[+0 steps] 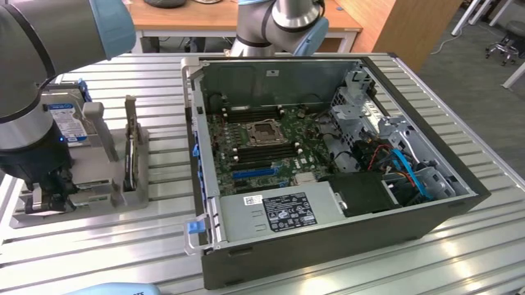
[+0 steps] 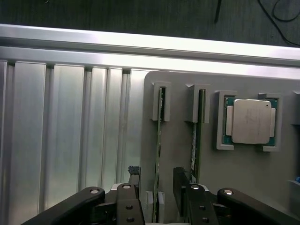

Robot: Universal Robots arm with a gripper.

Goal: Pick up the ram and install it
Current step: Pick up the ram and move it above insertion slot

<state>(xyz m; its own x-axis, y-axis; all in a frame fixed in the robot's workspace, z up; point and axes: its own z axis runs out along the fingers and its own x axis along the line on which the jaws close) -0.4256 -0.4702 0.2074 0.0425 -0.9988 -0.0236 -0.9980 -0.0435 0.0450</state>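
Partly hidden, edge-on ram (image 2: 160, 136) inside spread pincer (image 2: 156, 171), near end cut off

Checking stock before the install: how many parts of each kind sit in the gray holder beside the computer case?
Ram sticks: 2
Processor chip: 1
Hard drive: 1
Expansion card: 1
Total: 5
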